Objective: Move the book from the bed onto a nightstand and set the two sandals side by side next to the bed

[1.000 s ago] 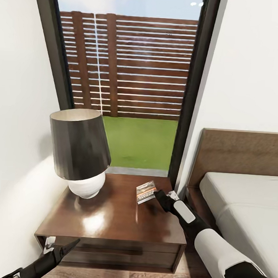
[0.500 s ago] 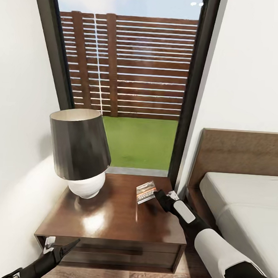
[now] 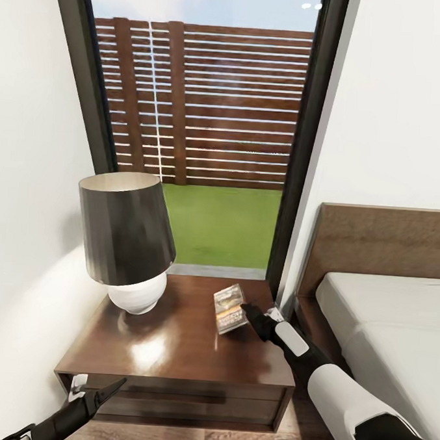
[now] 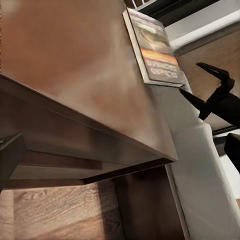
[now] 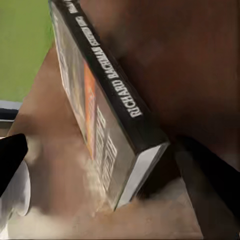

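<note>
The book (image 3: 230, 309) is tilted over the dark-brown nightstand (image 3: 173, 354), near the edge closest to the bed (image 3: 389, 328). My right gripper (image 3: 246, 311) is open right beside the book. In the left wrist view the book (image 4: 156, 50) is tilted over the nightstand top (image 4: 75, 60), with the right gripper (image 4: 192, 79) spread just off its corner. The right wrist view has the book's spine (image 5: 107, 85), lettered "RICHARD BACHMAN", between widely parted fingers (image 5: 210, 190). My left gripper (image 3: 97, 393) hangs open and empty below the nightstand's front corner. The sandals are out of view.
A lamp (image 3: 124, 240) with a dark shade and white base takes up the nightstand's left half. Behind it a tall black-framed window (image 3: 207, 115) faces a slatted fence. The white wall is close on the left. The wooden headboard (image 3: 381, 243) rises at right.
The right gripper has opened and let go of the book, which is still tilted over the nightstand top. The left arm has not moved.
</note>
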